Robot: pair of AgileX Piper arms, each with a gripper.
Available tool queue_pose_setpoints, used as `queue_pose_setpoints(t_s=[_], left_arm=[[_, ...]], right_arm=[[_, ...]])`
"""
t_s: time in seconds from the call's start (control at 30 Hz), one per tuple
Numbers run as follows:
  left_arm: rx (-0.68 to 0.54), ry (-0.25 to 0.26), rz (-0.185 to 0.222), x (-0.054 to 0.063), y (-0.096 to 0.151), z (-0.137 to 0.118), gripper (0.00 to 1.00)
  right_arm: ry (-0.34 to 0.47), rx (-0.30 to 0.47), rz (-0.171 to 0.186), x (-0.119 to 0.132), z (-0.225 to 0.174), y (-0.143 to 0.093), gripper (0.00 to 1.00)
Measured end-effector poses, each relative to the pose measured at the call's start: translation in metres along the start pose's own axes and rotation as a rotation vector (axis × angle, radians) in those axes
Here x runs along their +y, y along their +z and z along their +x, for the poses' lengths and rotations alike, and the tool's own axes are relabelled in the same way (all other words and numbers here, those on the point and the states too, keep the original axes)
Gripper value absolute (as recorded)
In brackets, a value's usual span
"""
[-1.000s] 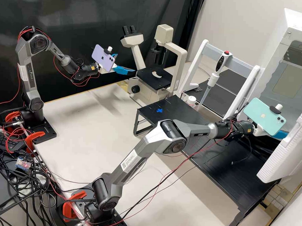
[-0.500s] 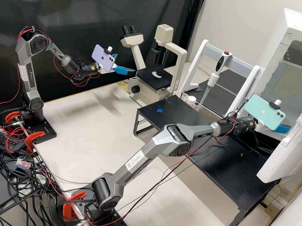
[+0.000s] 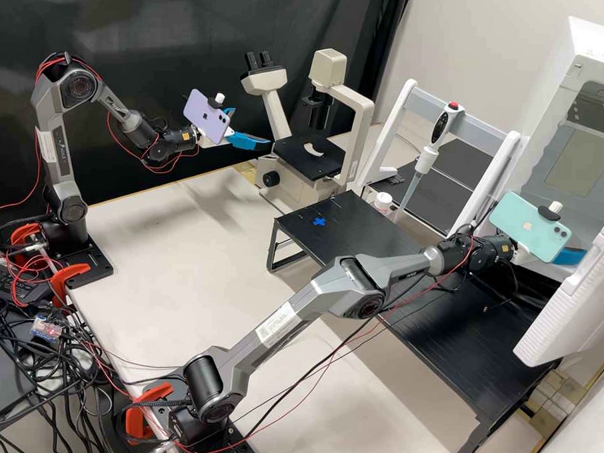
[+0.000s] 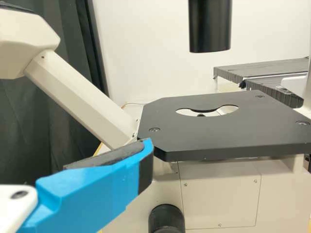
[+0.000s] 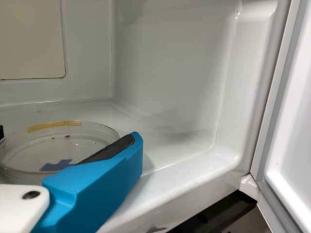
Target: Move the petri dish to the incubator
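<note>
Right end effector (image 5: 67, 136) open at petri dish (image 5: 53, 150), inside incubator (image 5: 170, 73). Dish is on floor (image 5: 158, 145), fingers (image 5: 102, 179) parted; back straight out, no dragging.

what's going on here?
The right tool has let go of the petri dish, inside the open incubator. The dish rests on the floor in there. The left tool is open and empty beside the microscope.
</note>
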Motion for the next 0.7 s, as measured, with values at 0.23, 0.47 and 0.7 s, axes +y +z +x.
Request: queue_pose_setpoints(t_s=[0.23, 0.47, 0.7], left_arm=[[0.0, 0.0, 0.0, 0.0, 0.0, 0.0, 1.0], [0.0, 0.0, 0.0, 0.0, 0.0, 0.0, 1.0], [0.0, 0.0, 0.0, 0.0, 0.0, 0.0, 1.0]], right_arm=[[-0.004, 0.013, -0.002, -0.008, -0.001, 0.004, 1.0], [-0.012, 0.037, -0.002, -0.003, -0.02, 0.009, 1.0], [0.03, 0.028, 0.044, 0.016, -0.05, 0.029, 1.0]])
